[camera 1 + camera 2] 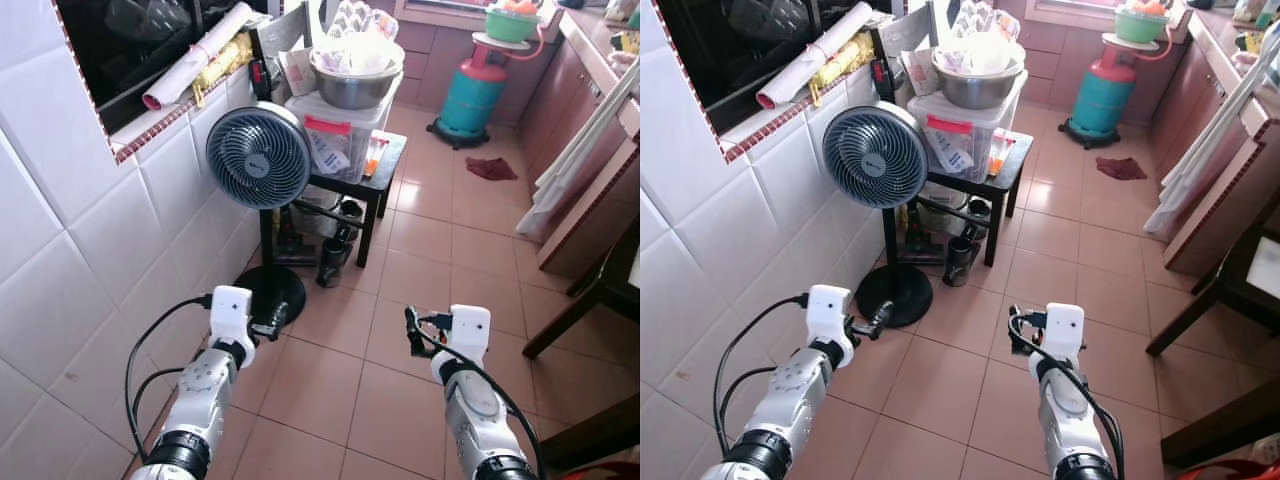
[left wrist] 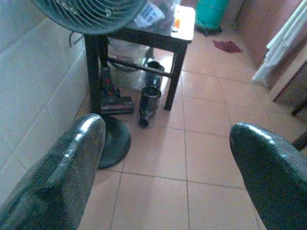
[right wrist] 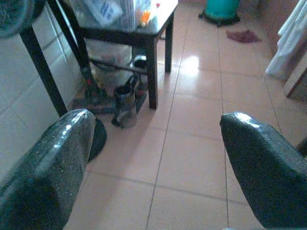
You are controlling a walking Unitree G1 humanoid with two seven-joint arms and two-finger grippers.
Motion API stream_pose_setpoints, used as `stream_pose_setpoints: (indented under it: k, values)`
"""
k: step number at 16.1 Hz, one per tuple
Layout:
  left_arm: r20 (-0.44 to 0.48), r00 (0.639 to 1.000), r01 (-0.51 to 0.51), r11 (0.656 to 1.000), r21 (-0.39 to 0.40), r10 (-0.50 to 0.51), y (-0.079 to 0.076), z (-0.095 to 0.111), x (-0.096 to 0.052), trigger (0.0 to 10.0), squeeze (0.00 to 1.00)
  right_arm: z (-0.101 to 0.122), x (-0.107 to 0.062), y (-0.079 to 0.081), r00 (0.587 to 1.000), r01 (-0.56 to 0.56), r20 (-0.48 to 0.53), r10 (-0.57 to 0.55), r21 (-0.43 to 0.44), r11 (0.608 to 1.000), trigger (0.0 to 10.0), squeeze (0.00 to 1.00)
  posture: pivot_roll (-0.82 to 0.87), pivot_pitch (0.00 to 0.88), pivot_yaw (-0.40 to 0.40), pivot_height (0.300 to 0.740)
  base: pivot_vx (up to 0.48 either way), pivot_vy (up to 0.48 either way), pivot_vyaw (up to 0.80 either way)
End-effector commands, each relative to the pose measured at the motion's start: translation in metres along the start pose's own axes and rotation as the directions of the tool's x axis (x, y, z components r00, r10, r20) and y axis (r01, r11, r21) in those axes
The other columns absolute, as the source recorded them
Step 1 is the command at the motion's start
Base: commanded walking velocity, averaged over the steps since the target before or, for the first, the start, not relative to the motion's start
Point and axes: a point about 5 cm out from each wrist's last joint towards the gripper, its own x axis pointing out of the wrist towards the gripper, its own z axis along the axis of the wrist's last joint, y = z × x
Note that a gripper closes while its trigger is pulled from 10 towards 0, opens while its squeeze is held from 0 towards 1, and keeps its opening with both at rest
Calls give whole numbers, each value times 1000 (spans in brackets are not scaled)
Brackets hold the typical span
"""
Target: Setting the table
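Open tiled floor (image 1: 440,250) runs up the middle of the frame, free for passing. On the left the white tiled wall (image 1: 90,230) closes that side, with a standing fan (image 1: 258,155) and a loaded small black table (image 1: 350,175) just beyond it. At upper right stands a gas cylinder (image 1: 472,95); cabinets (image 1: 580,150) line the right edge.

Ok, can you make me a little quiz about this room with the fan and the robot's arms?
1. True or false: the fan stands on the small black table.
2. What colour is the gas tank: A) green, B) yellow, C) black?
3. Fill in: the jaws of the left gripper and the right gripper are both ____ and hold nothing.

Key
1. False: it stands on the floor, beside the table.
2. A
3. open
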Motion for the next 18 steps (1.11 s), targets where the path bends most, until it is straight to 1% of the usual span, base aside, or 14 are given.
stream_pose_setpoints:
  k: [1,3,4,5,7,9,12,16,18]
  values:
    - [10,1000,-4,999,37,4,1,1,-2,10000,0,6,0,0,999,-5,39,5,-1,1000,10000,0,91,0,-32,740,0,0,0]
    - [24,1000,-7,999,47,6,3,-1,-9,10000,0,12,-4,-2,997,1,75,-2,13,1000,10000,0,92,0,-29,740,0,0,0]
    - [21,1000,-3,998,64,2,4,-2,-12,10000,0,12,-7,-4,996,13,84,-15,20,1000,10000,0,93,0,-28,740,0,0,0]
    - [27,1000,-1,998,67,-1,4,-3,-17,10000,0,12,-13,-9,995,32,97,-35,35,999,10000,0,95,0,-28,740,0,0,0]
    - [24,1000,2,997,72,-4,4,-4,-21,10000,0,13,-18,-12,993,43,108,-47,35,998,10000,0,92,0,-21,740,0,0,0]
    - [23,1000,-2,997,72,0,7,-8,-31,10000,0,16,-29,-12,991,62,118,-67,47,997,10000,0,81,0,-6,740,0,0,0]
    - [17,1000,-11,998,59,10,9,-11,-36,10000,0,15,-35,-10,992,55,110,-59,41,998,10000,0,71,0,-4,740,0,0,-800]
    - [50,999,-21,999,24,20,11,0,-31,10000,0,22,-35,-10,993,52,108,-55,35,998,10000,0,64,0,-16,740,0,0,-800]
    - [42,999,-14,1000,13,13,12,-1,-32,10000,0,24,-36,-11,993,49,108,-52,29,998,10000,0,61,0,-19,740,0,0,-800]
